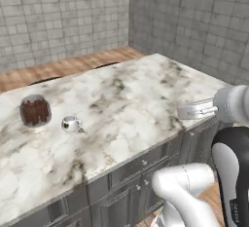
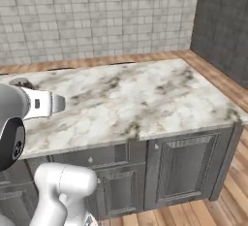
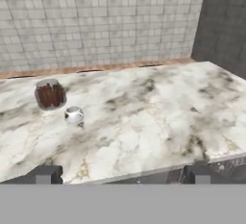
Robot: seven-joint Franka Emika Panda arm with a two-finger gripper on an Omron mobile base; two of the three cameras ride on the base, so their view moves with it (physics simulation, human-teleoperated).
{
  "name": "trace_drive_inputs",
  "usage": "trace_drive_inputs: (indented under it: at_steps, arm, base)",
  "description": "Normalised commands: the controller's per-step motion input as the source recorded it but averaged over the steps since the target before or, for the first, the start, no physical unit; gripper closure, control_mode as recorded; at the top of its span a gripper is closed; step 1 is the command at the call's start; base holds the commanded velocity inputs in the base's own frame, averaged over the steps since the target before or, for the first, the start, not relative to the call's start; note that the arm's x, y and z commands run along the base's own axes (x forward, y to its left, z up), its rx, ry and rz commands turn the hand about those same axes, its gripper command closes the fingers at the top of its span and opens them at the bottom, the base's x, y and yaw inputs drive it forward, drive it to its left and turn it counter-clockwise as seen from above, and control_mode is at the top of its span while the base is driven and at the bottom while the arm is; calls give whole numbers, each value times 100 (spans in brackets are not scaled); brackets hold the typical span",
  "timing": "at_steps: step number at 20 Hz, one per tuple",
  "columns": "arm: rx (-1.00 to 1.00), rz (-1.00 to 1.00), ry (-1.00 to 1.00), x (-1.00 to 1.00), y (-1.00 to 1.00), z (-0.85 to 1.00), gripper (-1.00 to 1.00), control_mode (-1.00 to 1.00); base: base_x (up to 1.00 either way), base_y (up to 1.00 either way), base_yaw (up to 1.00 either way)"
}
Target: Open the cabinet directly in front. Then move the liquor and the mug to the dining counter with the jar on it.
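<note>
Beside jar (image 1: pixel 35 110): mug (image 1: pixel 71 123).

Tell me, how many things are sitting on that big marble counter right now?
2. A jar with dark brown contents stands near the left end of the dining counter, and a small white mug sits just right of it, apart. Nothing else shows on top.

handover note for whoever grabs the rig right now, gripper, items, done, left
Gripper: open, holding nothing, at the near edge of the dining counter.
Mug: upright on the counter, just beside the jar, apart from it.
Done: the mug is on the jar's counter.
Left: the liquor is not on this counter yet; fetch it and set it here. Cabinet doors in view under this counter are closed; the state of the cabinet to be opened cannot be judged from these views.
</note>
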Motion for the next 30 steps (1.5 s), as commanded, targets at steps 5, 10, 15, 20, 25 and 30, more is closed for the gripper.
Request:
trace_drive_inputs:
  at_steps: [5, 10, 15, 20, 25, 30]
  arm:
    - [0, 0, 0, 0, 0, 0, -100, 100]
    - [0, 0, 0, 0, 0, 0, -100, 100]
    - [0, 0, 0, 0, 0, 0, -100, 100]
    - [0, 0, 0, 0, 0, 0, -100, 100]
    - [0, 0, 0, 0, 0, 0, -100, 100]
    - [0, 0, 0, 0, 0, 0, -100, 100]
  base:
    - [-18, 12, -99]
    - [0, 1, -100]
    - [0, 0, -100]
    - [0, 0, -100]
    - [0, 0, -100]
    - [0, 0, -100]
